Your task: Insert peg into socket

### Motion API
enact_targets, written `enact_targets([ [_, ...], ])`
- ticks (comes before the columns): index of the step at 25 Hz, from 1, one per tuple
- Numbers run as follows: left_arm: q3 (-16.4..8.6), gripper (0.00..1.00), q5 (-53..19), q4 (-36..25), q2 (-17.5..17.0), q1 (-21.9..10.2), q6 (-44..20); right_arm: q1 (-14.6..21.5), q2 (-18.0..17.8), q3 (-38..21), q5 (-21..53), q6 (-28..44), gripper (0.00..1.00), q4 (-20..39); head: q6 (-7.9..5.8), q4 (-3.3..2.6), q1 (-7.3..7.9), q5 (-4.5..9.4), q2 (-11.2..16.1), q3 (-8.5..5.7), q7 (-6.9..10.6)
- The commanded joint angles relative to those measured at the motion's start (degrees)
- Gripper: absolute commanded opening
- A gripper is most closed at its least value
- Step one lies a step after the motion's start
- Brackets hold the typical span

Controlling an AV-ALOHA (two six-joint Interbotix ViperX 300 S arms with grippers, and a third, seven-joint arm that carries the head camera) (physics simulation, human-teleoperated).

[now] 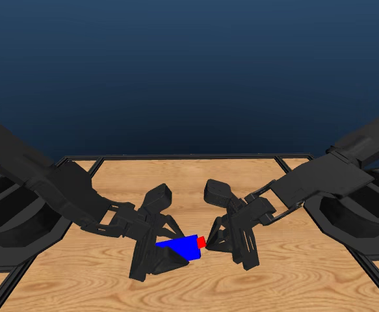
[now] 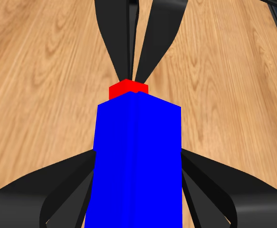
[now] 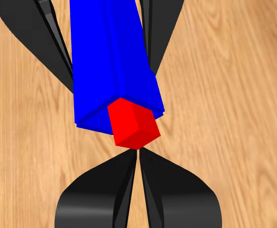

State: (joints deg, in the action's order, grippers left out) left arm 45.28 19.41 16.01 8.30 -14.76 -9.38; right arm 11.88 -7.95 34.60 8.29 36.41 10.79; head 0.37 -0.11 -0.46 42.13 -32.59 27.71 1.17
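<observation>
Peg [image 1: 201, 242] mostly inside socket [image 1: 178, 247]: both rigid, light. Left fingers [image 2: 57, 199] clamp socket's sides; right fingers [image 3: 95, 190] are shut empty just off peg's tail at 3 o'clock.

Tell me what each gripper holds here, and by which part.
The left gripper clamps the blue socket across its sides. The right gripper holds nothing, its closed tips just off the red peg's outer end; the rest sits inside the socket.

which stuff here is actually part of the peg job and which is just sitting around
Part of the job:
- peg, mostly inside the socket, a short red end showing
- socket, held by the left gripper
- right gripper, shut empty at the peg's outer end

Just there:
- wooden table, with its black frame; no loose items visible
</observation>
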Motion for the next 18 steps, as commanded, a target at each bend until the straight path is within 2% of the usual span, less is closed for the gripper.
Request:
enact_targets([
  [1, -2.33, 0.00, -0.07, -1.25, -0.33, 0.15, -1.04, -1.01, -1.30, -2.78, -4.80, -4.74, 0.00, -2.17, 0.05, 0.06, 0.13, -0.54, 0.54, -1.22, -0.07],
  [2, -2.42, 0.00, -0.44, -1.52, -0.16, 0.21, -1.30, -1.07, -1.13, -3.90, -5.93, -5.68, 0.00, -2.88, -0.01, 0.06, 0.17, -0.51, 0.63, -1.27, -0.12],
  [6, -2.77, 0.00, -1.03, -2.16, -0.47, 0.39, -2.18, -1.06, -4.06, -5.22, -7.49, -9.09, 0.00, -5.39, -0.12, 0.07, 0.29, -0.55, 0.84, -1.37, -0.12],
  [8, -2.23, 0.00, -0.80, -2.36, -0.25, 0.34, -2.78, -0.99, -3.84, -4.50, -7.63, -10.56, 0.00, -7.08, -0.14, 0.09, 0.39, -0.54, 0.80, -1.35, -0.01],
  [9, -2.33, 0.00, -1.43, -2.54, -0.35, 0.36, -2.83, -1.01, -4.62, -5.14, -7.60, -10.07, 0.00, -6.37, -0.13, 0.09, 0.43, -0.58, 0.79, -1.36, 0.01],
  [10, -2.18, 0.00, -1.55, -2.63, -0.67, 0.32, -3.08, -1.14, -4.17, -4.24, -8.72, -12.35, 0.00, -8.88, -0.09, 0.11, 0.46, -0.61, 0.76, -1.41, 0.00],
  [12, -1.20, 0.00, -1.84, -2.84, -0.81, -0.18, -3.35, -1.32, -3.09, -1.61, -9.01, -10.90, 0.00, -8.98, 0.05, 0.17, 0.57, -0.72, 0.58, -1.45, 0.03],
  [13, -1.36, 0.00, -1.57, -2.67, -1.29, 0.19, -3.50, -2.26, -2.85, -0.83, -9.31, -10.80, 0.00, -9.75, 0.13, 0.20, 0.61, -0.74, 0.54, -1.47, 0.03],
  [14, -1.41, 0.00, -1.03, -2.62, -1.98, 0.13, -3.67, -1.55, -1.61, 1.21, -10.25, -10.85, 0.00, -10.37, 0.21, 0.22, 0.62, -0.78, 0.48, -1.56, -0.07],
  [15, -0.20, 0.00, -0.24, -2.42, -1.77, -0.04, -3.90, -1.77, -1.20, 3.61, -11.42, -10.58, 0.00, -11.31, 0.24, 0.22, 0.59, -0.85, 0.39, -1.60, -0.13],
  [17, 0.02, 0.00, 1.50, -2.03, -2.67, -0.19, -3.95, -1.64, 0.20, 6.60, -15.64, -11.74, 0.00, -14.03, 0.31, 0.21, 0.51, -1.02, 0.25, -1.65, -0.12],
  [18, 0.25, 0.00, 2.78, -1.93, -2.91, -0.35, -4.35, -1.43, 1.69, 7.71, -21.59, -12.20, 0.00, -15.42, 0.33, 0.19, 0.41, -1.07, 0.13, -1.68, -0.12],
])
